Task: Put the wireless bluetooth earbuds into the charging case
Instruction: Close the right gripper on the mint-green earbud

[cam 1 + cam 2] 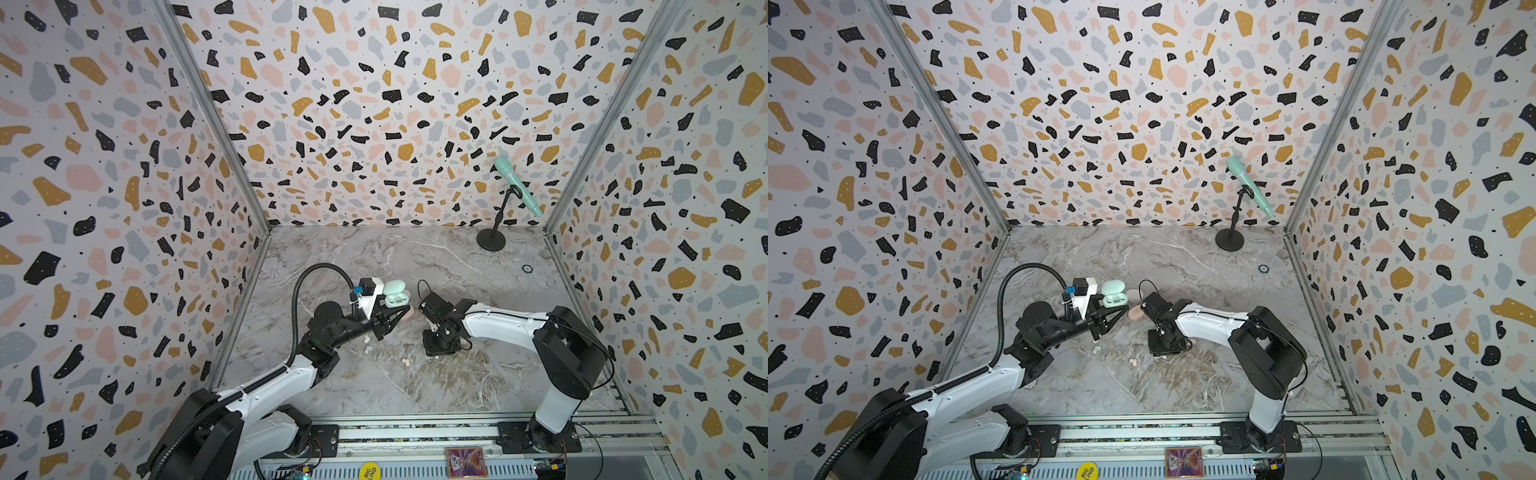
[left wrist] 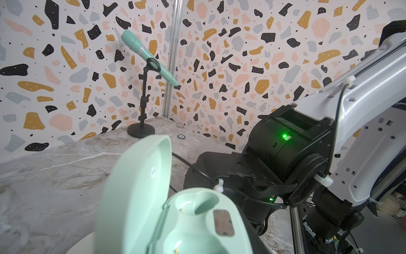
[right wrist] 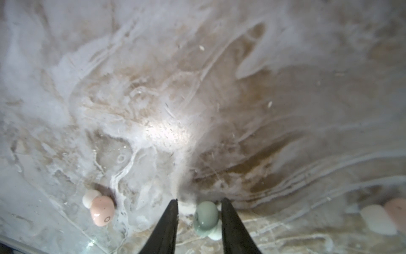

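Case first: my left claw (image 1: 395, 318) is clenched on the mint charging case (image 1: 397, 296), which has its lid swung open and its sockets showing in the left wrist view. Just behind that claw, toward my base, two pale earbuds (image 1: 367, 340) lie on the marble table (image 1: 415, 257). My right claw (image 3: 200, 200) is released, jaws spread astride a mint earbud (image 3: 206, 216) on the table. The earbud sits close against one finger (image 3: 232, 222), with a gap to the other. A pink earbud (image 3: 101, 210) lies just outside the claw. On the opposite side, well apart, are blurred white and pink shapes (image 3: 377, 220).
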